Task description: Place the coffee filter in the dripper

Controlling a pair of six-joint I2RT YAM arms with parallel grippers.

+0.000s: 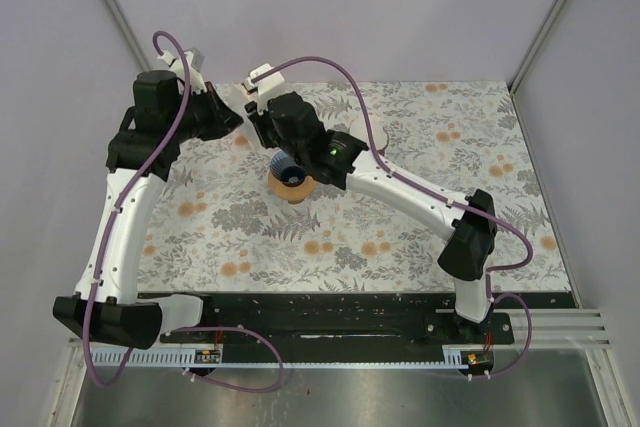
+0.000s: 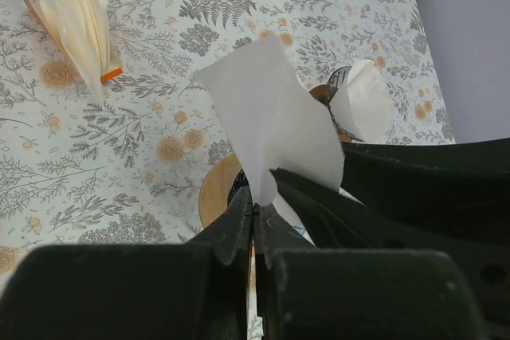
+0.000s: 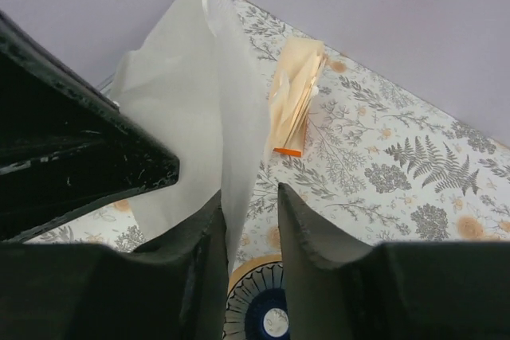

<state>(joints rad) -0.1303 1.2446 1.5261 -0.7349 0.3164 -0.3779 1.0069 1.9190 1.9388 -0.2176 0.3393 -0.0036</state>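
Observation:
My left gripper [image 2: 255, 201] is shut on the lower tip of a white paper coffee filter [image 2: 271, 129] and holds it up above the table. The filter also shows in the right wrist view [image 3: 199, 101], where it hangs between the fingers of my right gripper [image 3: 251, 197], lying against the left finger. The right jaws stand apart. The dripper [image 3: 267, 308], with a wooden rim and a ribbed blue inside, sits directly below them. In the top view both grippers meet at the back left, left [image 1: 237, 119] and right [image 1: 258, 112], just behind the dripper [image 1: 291, 183].
A pack of cream filters with an orange edge [image 2: 68, 5] lies on the floral tablecloth beyond the dripper; it also shows in the right wrist view [image 3: 295, 93]. Another round object holding white paper [image 2: 358, 101] stands to the right. Purple walls enclose the table.

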